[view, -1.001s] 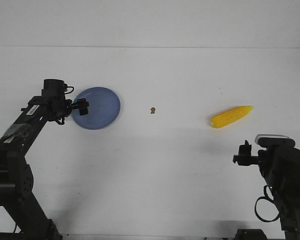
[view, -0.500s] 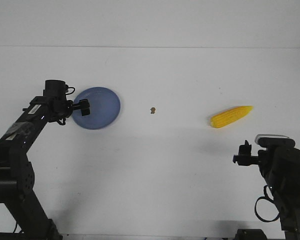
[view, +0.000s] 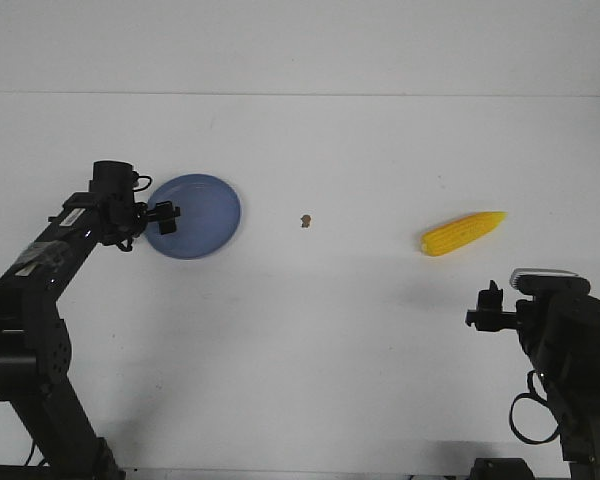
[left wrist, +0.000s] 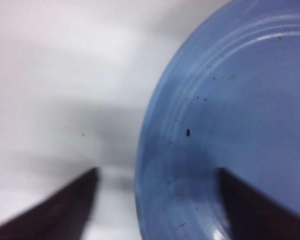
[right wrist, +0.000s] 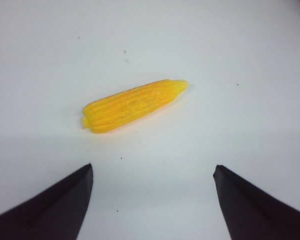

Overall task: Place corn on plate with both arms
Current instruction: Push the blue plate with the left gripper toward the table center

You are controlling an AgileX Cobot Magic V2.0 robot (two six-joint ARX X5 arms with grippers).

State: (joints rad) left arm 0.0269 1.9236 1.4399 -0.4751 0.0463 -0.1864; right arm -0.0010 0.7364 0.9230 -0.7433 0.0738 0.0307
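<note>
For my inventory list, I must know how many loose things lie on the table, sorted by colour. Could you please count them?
Yellow: 1, the corn
Blue: 1, the plate
Brown: 1, a tiny speck
Total: 3

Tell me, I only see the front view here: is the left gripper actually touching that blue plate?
Observer: Its wrist view shows open fingers straddling the plate's rim, one over the table, one over the plate. Contact I cannot confirm.
Operator: Is the plate clean?
Observer: No, small dark specks dot it up close.
Operator: And the right gripper?
Observer: Its wrist view shows it open, the corn lying untouched ahead of the fingers.
</note>
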